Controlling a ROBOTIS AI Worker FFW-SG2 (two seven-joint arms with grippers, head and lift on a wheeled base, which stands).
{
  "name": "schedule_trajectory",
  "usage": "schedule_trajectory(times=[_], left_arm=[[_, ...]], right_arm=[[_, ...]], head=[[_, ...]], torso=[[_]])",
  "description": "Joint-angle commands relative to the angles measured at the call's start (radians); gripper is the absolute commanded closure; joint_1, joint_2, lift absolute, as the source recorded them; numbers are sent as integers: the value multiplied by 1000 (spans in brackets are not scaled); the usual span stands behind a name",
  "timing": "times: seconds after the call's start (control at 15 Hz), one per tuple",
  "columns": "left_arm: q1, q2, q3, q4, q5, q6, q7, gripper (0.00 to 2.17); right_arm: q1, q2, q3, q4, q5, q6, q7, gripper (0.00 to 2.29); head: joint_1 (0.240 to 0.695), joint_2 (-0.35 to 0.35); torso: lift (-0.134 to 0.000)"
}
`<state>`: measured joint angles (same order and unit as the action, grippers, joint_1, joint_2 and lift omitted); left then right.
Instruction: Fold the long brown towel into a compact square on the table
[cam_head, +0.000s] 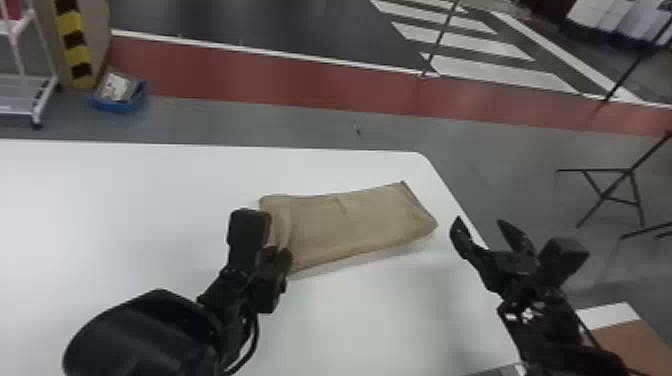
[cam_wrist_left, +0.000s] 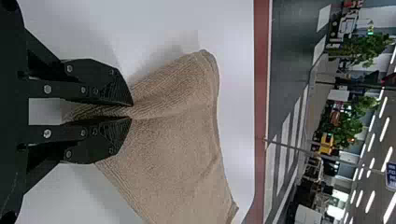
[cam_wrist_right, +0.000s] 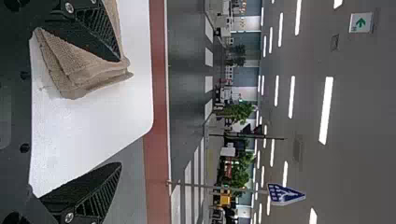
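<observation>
The brown towel (cam_head: 350, 220) lies folded into a layered oblong on the white table, its long side running left to right in the head view. At its left end is my left gripper (cam_head: 280, 252). The left wrist view has that gripper (cam_wrist_left: 131, 112) shut on a pinched ridge of the towel (cam_wrist_left: 173, 140). Past the towel's right end, over the table's right edge, my right gripper (cam_head: 482, 225) stands open. In the right wrist view the spread fingers of the right gripper (cam_wrist_right: 120, 112) have the towel's layered corner (cam_wrist_right: 74, 70) beside one of them.
The white table (cam_head: 125, 200) has its right edge just beyond the towel, under my right gripper. On the floor behind stand a blue bin (cam_head: 120, 102) and a white rack (cam_head: 25, 95). A brown and white box (cam_head: 620, 335) is at the lower right.
</observation>
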<state>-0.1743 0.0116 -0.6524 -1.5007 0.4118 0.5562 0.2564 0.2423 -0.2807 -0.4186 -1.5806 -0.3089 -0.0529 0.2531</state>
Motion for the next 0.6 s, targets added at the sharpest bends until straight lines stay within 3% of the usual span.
schedule_trajectory(times=[0.0, 0.2, 0.33, 0.53], left_arm=[[-1, 7, 5, -23, 1, 57, 4, 1423], [13, 31, 23, -101, 2, 87, 7, 1423], [44, 56, 82, -161, 8, 109, 6, 1423], [73, 120, 162, -245, 21, 133, 6, 1423]], right_arm=[[0, 3, -2, -4, -1, 0, 0, 93], [0, 6, 3, -10, -1, 0, 0, 93], [-1, 5, 8, -10, -1, 0, 0, 93], [-12, 6, 20, -10, 2, 6, 0, 93]], head=[[695, -350], [695, -350], [695, -350], [695, -350]], torso=[[-128], [-128], [-128], [-128]])
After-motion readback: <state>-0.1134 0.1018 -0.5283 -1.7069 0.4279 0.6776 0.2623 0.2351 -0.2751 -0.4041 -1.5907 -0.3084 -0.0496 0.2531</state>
